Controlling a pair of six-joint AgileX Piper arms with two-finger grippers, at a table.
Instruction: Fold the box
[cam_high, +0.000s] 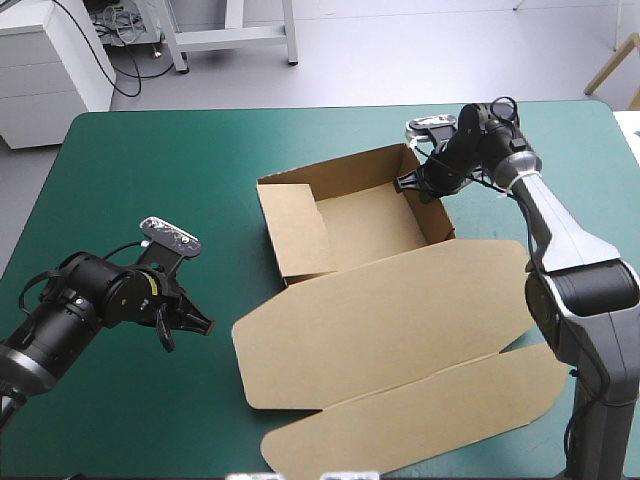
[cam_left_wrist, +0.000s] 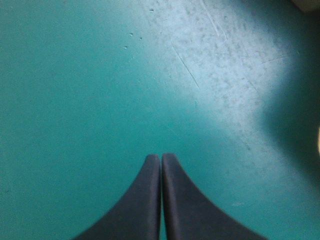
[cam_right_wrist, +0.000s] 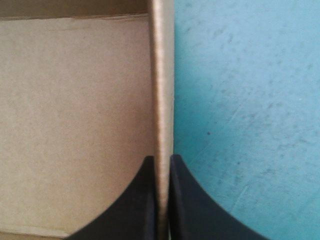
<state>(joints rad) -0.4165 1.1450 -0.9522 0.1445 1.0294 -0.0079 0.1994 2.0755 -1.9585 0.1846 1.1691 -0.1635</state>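
Observation:
The brown box (cam_high: 360, 230) stands as an open tray in the middle of the table, its walls raised and its long lid (cam_high: 390, 325) lying flat toward the near edge. My right gripper (cam_high: 418, 186) is at the tray's right wall, shut on the box; in the right wrist view the wall's top edge (cam_right_wrist: 162, 90) runs up between the black fingers (cam_right_wrist: 141, 200), tray floor on one side, teal-green cover on the other. My left gripper (cam_high: 185, 325) rests low at the near left, shut and empty, with only bare cover ahead of the left gripper (cam_left_wrist: 161, 160).
The teal-green table (cam_high: 150, 180) has bare cover left of the box and behind it. The lid's outer flap (cam_high: 420, 420) reaches close to the near edge. A white cabinet (cam_high: 50, 60) stands beyond the far left corner.

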